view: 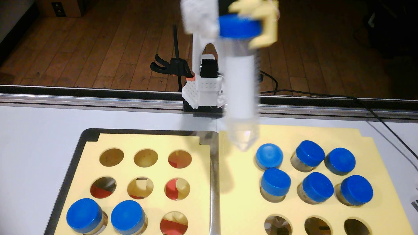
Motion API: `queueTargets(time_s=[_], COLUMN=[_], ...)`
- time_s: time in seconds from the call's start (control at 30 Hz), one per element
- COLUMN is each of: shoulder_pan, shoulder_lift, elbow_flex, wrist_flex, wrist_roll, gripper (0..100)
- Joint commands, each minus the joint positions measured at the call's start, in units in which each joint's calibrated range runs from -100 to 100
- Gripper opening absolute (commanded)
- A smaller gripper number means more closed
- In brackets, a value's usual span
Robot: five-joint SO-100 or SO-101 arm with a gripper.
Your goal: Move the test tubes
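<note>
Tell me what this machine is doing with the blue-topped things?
It is a small white robot arm clamped to the far edge of a table, seen by one still camera that looks down at it. Its gripper has lifted test tube, a clear tube with a blue cap, high into the air; one white finger and one yellow finger pinch the cap. Below lie two yellow foam racks. The left rack keeps two tubes, the right rack six; the other holes are empty.
</note>
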Motion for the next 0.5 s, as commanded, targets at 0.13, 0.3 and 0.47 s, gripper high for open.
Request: queueTargets(time_s=[0.13,0.3,0.47], shoulder_pan=[-17.1,-22.0,-22.6], shoulder_lift=[10.6,17.9,23.2], elbow_flex=[-2.0,-1.7,-1.2], wrist_flex=[-23.0,-23.5,-23.3], wrist_roll=[-0.2,-0.2,-0.2], gripper=[11,10,10])
